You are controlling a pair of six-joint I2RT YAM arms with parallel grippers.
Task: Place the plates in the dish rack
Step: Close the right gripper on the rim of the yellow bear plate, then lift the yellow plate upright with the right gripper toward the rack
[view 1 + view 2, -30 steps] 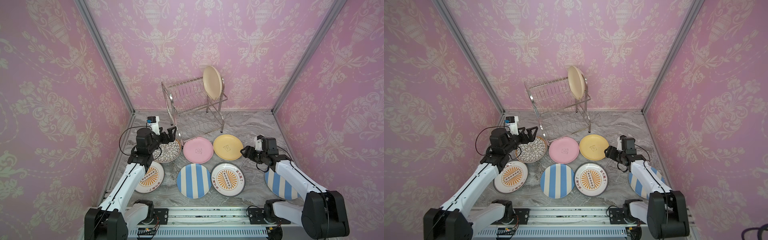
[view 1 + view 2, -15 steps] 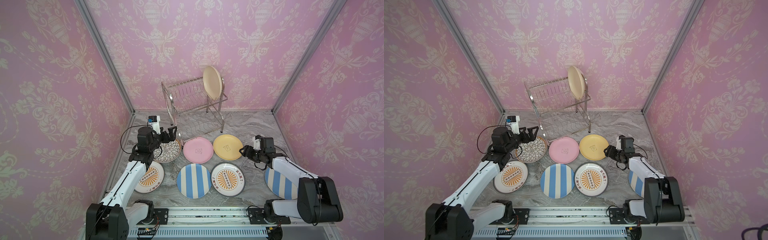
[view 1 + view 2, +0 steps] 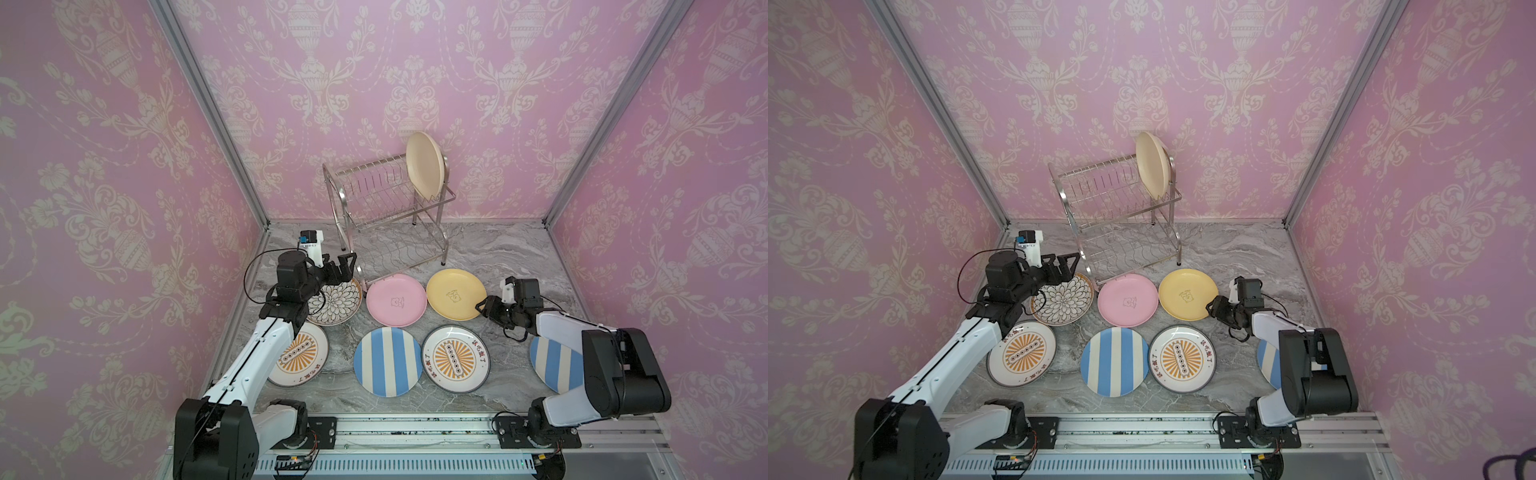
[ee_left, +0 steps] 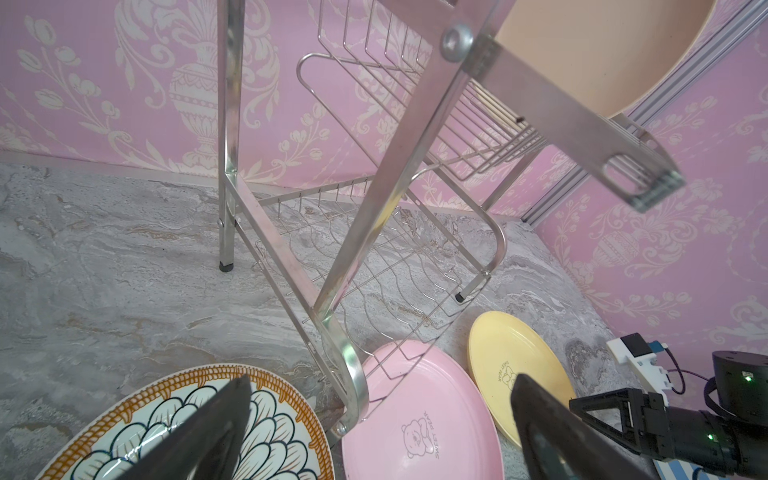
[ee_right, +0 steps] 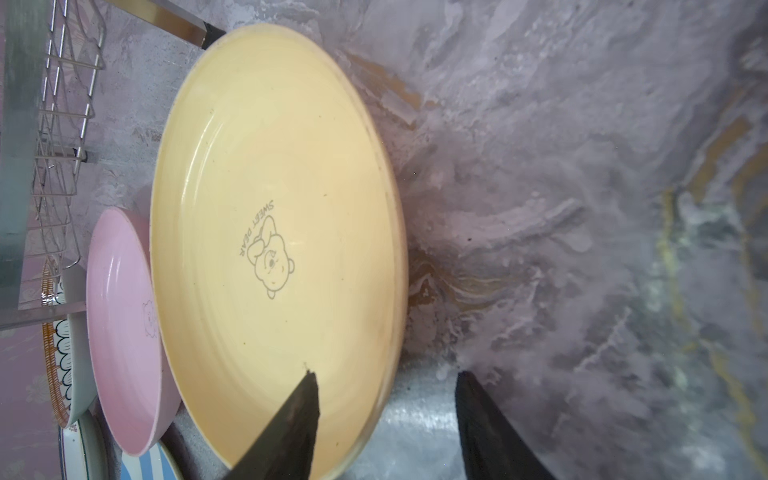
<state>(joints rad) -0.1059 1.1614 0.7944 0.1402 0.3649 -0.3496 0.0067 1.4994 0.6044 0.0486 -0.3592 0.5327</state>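
Observation:
The dish rack stands at the back with a cream plate upright in its upper tier. Flat on the table lie the other plates: yellow, pink, petal-patterned, two striped and two sunburst. My right gripper is open astride the yellow plate's rim, one finger over the plate and the other over the table. My left gripper hangs open and empty above the petal plate's far edge.
The rack's front leg stands right between the petal and pink plates, close under my left gripper. The right arm's forearm covers part of the second striped plate. Pink walls close in the table on three sides.
The right gripper's jaws have narrowed around the yellow plate's rim and that arm's elbow has swung forward. The left arm has hardly moved.

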